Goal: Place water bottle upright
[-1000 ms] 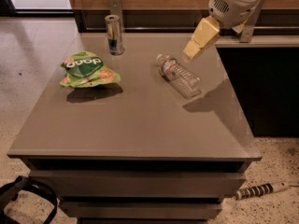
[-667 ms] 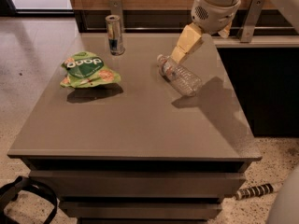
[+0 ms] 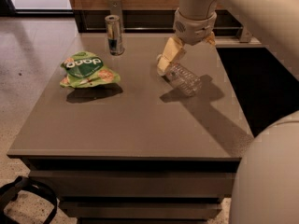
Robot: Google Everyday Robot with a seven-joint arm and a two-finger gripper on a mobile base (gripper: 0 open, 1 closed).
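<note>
The hand [image 3: 169,59] has come down and across to the cap end of the small clear ribbed plastic water bottle [image 3: 186,80], which lies on its side on the grey counter [image 3: 140,125] just beneath it, so grasping seems next; how wide the hand stands I cannot tell.

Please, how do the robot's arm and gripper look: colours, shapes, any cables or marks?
The arm is smooth, rounded, off-white, with one small dark hole. Its round wrist carries the gripper, whose fingers are pale yellow and wedge-shaped. No cables show. The gripper is at the cap end of the water bottle.
</note>
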